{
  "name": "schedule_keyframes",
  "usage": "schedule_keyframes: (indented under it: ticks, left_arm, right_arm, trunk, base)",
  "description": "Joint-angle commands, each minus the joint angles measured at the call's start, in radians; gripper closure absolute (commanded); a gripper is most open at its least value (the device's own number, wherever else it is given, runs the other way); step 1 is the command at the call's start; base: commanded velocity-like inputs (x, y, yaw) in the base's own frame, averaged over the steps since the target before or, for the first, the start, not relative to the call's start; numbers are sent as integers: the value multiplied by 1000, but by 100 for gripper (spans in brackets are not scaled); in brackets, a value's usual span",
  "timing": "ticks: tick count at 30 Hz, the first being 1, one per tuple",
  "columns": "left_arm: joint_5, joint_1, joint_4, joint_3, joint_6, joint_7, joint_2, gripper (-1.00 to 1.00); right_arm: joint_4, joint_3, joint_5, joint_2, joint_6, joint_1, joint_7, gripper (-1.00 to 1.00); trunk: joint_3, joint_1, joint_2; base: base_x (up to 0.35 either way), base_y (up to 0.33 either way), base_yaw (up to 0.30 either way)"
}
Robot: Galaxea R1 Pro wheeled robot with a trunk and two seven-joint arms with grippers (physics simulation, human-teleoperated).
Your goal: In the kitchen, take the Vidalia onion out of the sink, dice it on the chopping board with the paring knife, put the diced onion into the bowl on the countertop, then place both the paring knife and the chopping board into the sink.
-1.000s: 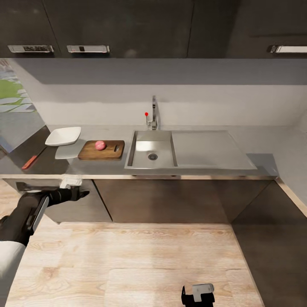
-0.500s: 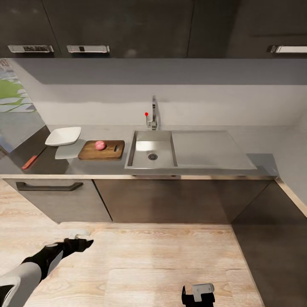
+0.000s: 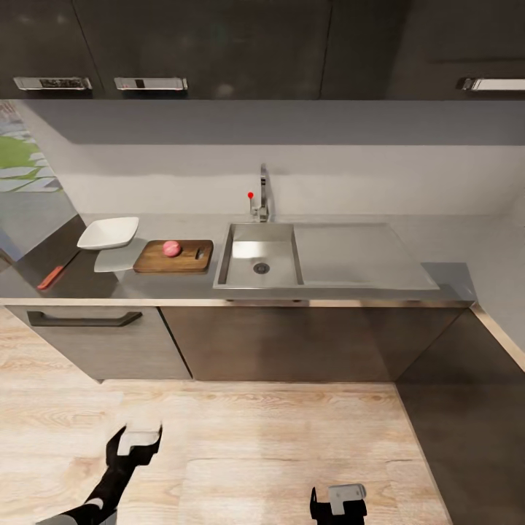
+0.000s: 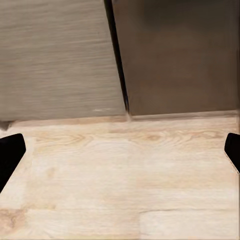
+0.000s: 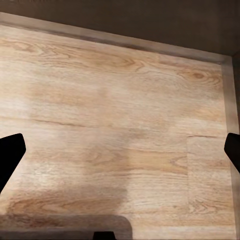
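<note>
Far up and left of the left gripper's (image 3: pixel 138 442) fingertips, on the grey countertop (image 3: pixel 452 277): the paring knife (image 3: pixel 57 273), orange handle toward the counter's front edge, lying flat and free, well apart from any finger; untouched, and by judgement the next thing to fetch.
Just right of the knife, further from the fingers: the white bowl (image 3: pixel 108 232), upright and empty, set beside the board, presumably to take the dice.
Next right, straight up from the left fingertips: the chopping board (image 3: pixel 173 257), flat, slot hole toward the sink; on its middle, touching it, the Vidalia onion (image 3: pixel 171 249), whole and uncut, already out of the basin; placed there ready for the knife.
Right again: the sink (image 3: pixel 251 286), basin bare but for the drain, tap behind.
Low over the wooden floor (image 3: pixel 277 437): left gripper, fingers spread and empty, as the left wrist view's dark tips at either edge suggest; pointed toward the cabinet fronts (image 3: pixel 277 343), well short of the counter.
Furthest right, lower: right gripper (image 3: pixel 337 503), likewise parted over bare floor, grasping nothing; parked, by the look of it, out of the way.
</note>
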Motion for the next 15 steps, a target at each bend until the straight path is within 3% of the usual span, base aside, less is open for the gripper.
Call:
schedule_keyframes:
  ticks: [1,4,6,10,15]
  left_arm:
    - [-8,10,4,9,-29,3,-4,-100]
    - [-8,66,4,9,-126,44,-20,-100]
    - [-8,127,4,9,-257,111,-32,-100]
    - [-8,192,4,9,-273,177,-47,-100]
    - [-8,226,4,10,-273,251,-55,-100]
  right_arm:
    - [1,8,-5,0,-2,-1,-5,-100]
    - [0,6,-5,0,-4,-1,-5,-100]
    - [-1,5,-5,0,-7,-1,-5,-100]
    - [-2,6,-5,1,-36,-1,-5,-100]
    - [-2,6,-3,2,-99,-1,-7,-100]
  trunk:
    - [-2,1,-2]
    - [-2,1,-2]
    - [-2,1,-2]
    - [-2,1,-2]
    - [-2,1,-2]
  base:
    - [0,0,0]
    - [0,0,0]
    - [0,0,0]
    - [0,0,0]
    - [0,0,0]
